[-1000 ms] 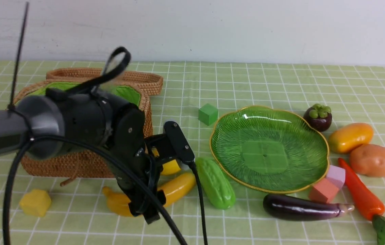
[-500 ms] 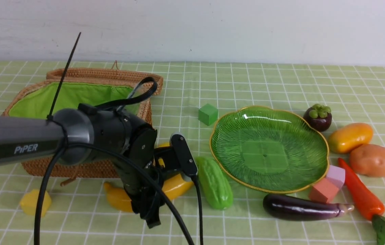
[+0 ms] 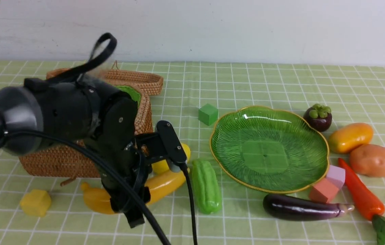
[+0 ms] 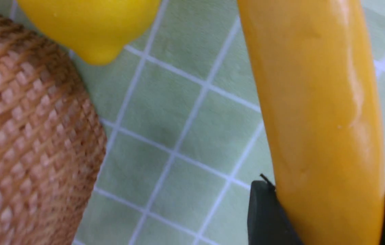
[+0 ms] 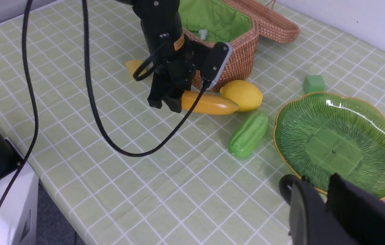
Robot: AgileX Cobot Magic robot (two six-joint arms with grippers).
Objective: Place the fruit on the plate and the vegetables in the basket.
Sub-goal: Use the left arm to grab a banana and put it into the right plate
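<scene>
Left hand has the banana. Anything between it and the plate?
Yes: the green gourd lies on the cloth between the banana and the plate's near rim, and the lemon sits beside the banana's tip. The plate itself is bare. The left hand is shut on the banana, so a carry above the gourd looks unobstructed.

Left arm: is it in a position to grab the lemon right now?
Probably not yet. The left hand is closed on the banana, so it is occupied. The lemon itself lies uncovered just past the banana's tip, beside the basket.
</scene>
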